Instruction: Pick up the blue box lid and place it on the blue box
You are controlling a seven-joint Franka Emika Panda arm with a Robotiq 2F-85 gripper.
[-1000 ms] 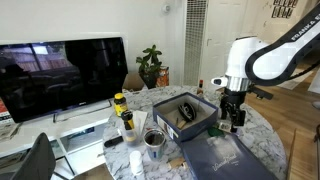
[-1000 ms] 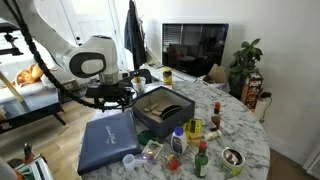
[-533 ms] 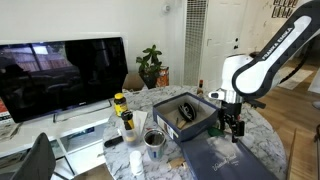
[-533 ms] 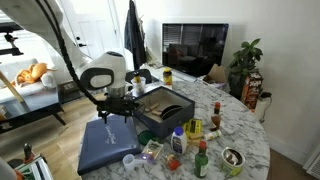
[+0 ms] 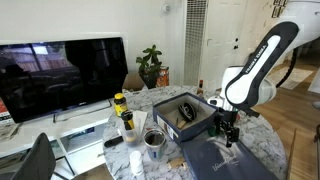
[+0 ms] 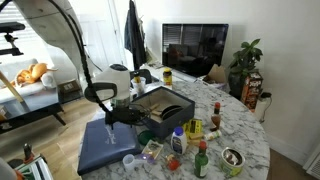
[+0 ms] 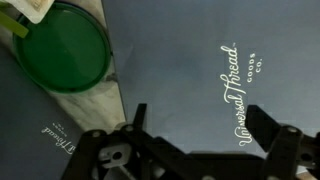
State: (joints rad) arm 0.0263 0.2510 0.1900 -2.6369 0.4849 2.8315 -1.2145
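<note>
Blue lid (image 7: 170, 70) lies flat at the near edge of the marble surface (image 6: 238, 122), lettered top up. The tool (image 7: 197, 125) hangs right over it with its fingers wide apart and nothing between them; the tips do not touch the lid. A green round cap (image 7: 62, 45) sits just beside the lid. Behind the lid stands the deep blue box (image 6: 165, 108), open. Farther back is a television (image 5: 60, 75).
</note>
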